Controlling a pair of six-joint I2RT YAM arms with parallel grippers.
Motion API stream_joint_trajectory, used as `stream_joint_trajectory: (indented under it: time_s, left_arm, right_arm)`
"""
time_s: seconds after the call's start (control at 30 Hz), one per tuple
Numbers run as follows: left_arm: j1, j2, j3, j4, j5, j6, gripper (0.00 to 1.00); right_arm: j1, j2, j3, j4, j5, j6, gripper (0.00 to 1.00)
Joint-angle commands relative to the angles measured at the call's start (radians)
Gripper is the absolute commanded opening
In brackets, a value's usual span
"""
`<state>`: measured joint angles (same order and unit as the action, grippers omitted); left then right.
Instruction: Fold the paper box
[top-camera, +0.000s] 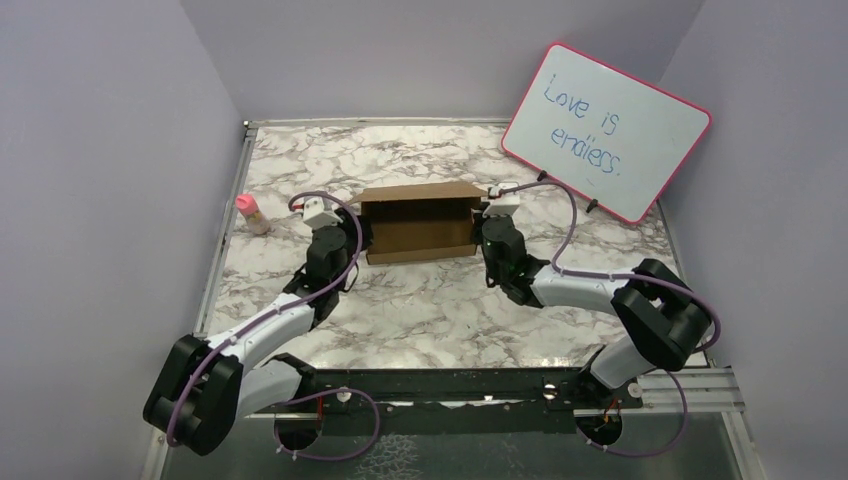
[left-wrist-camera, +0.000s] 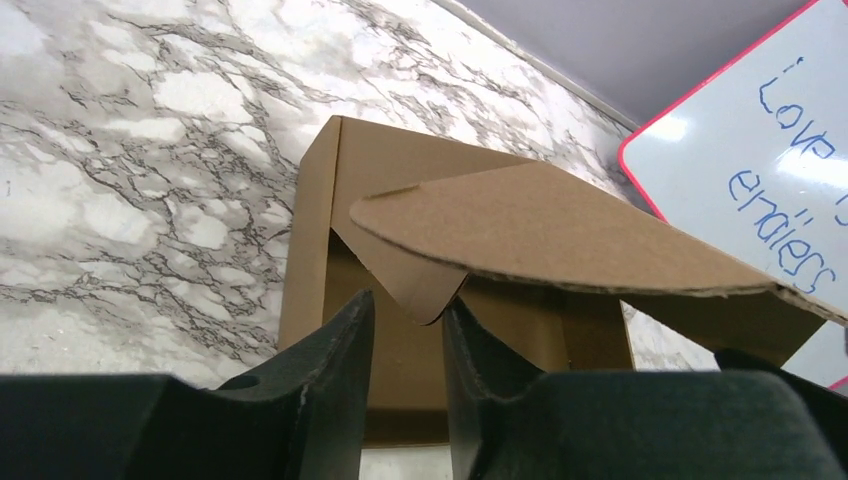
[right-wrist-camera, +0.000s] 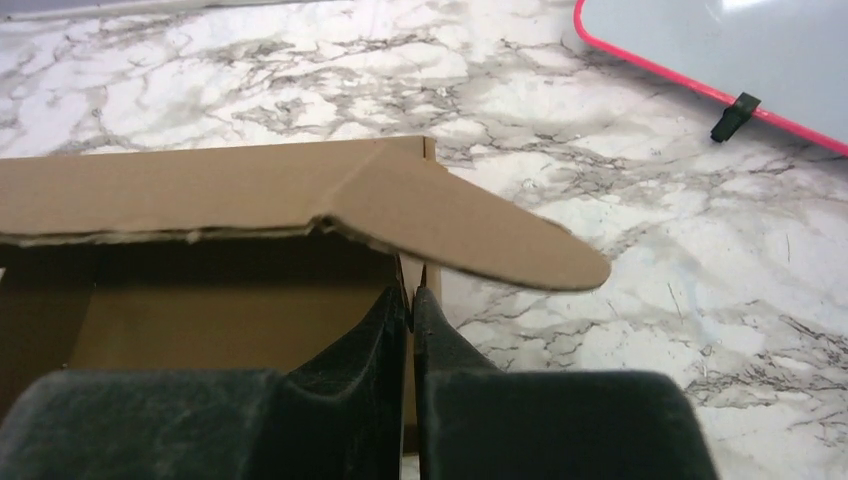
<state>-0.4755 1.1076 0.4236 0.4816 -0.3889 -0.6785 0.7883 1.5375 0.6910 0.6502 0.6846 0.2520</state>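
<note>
Paper box (top-camera: 418, 222) on the tabletop (top-camera: 430, 310), midway between left and right edges, somewhat past the middle toward the far edge; long axis left to right; open cavity facing the arms, lid panel raised along the top; partly formed, not closed.

Nearest: both arms reaching forward from the near edge, one to each short end of the box; equally close, neither nearer.

Left gripper (left-wrist-camera: 408, 300) at the box's left end; fingers parted with a clear gap; tip of the rounded left flap (left-wrist-camera: 540, 225) hanging between them, seemingly not pinched; read as open around the flap tip.

Right gripper (right-wrist-camera: 411, 295) at the right end; pads almost together, only a thin slit; edge of the right side wall just beyond the tips; cannot tell whether nipped or free. Rounded right flap (right-wrist-camera: 480, 240) jutting out above the fingers toward the right edge.

Judged relation for the coming move: box straight ahead of both grippers, its length spanning the gap between them; each end flap probably to be turned inward along that axis by the arm on its own side.

Farther off: pink-capped bottle (top-camera: 250, 213) near the left edge; pink-framed whiteboard (top-camera: 606, 130) propped at the far right corner, well apart from the box.
</note>
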Motion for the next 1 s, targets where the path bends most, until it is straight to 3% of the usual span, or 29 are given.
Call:
stream_joint_trajectory:
  time_s: [0.0, 0.27, 0.43, 0.53, 0.67, 0.8, 0.97]
  left_arm:
    - [-0.003, -0.056, -0.031, 0.009, 0.022, -0.003, 0.35]
    - [-0.003, -0.171, -0.083, -0.063, 0.065, 0.023, 0.59]
    - [-0.003, -0.251, -0.061, -0.251, 0.061, 0.005, 0.73]
    - [-0.002, -0.321, -0.05, -0.357, 0.061, -0.005, 0.87]
    - [-0.002, -0.437, 0.004, -0.512, 0.06, 0.042, 0.97]
    - [-0.001, -0.51, 0.106, -0.62, 0.029, 0.132, 0.99]
    - [-0.002, -0.49, 0.239, -0.663, -0.016, 0.234, 0.99]
  right_arm:
    - [0.003, -0.033, -0.052, 0.027, -0.026, -0.002, 0.13]
    - [0.003, -0.125, -0.146, 0.002, -0.038, -0.006, 0.29]
    - [0.003, -0.208, -0.182, -0.045, -0.058, -0.019, 0.36]
    - [0.003, -0.262, -0.192, -0.107, -0.058, -0.022, 0.43]
    - [0.003, -0.353, -0.192, -0.182, -0.052, -0.062, 0.55]
    - [0.001, -0.448, -0.157, -0.253, -0.049, -0.13, 0.63]
    - [0.0, -0.498, -0.07, -0.337, -0.048, -0.223, 0.72]
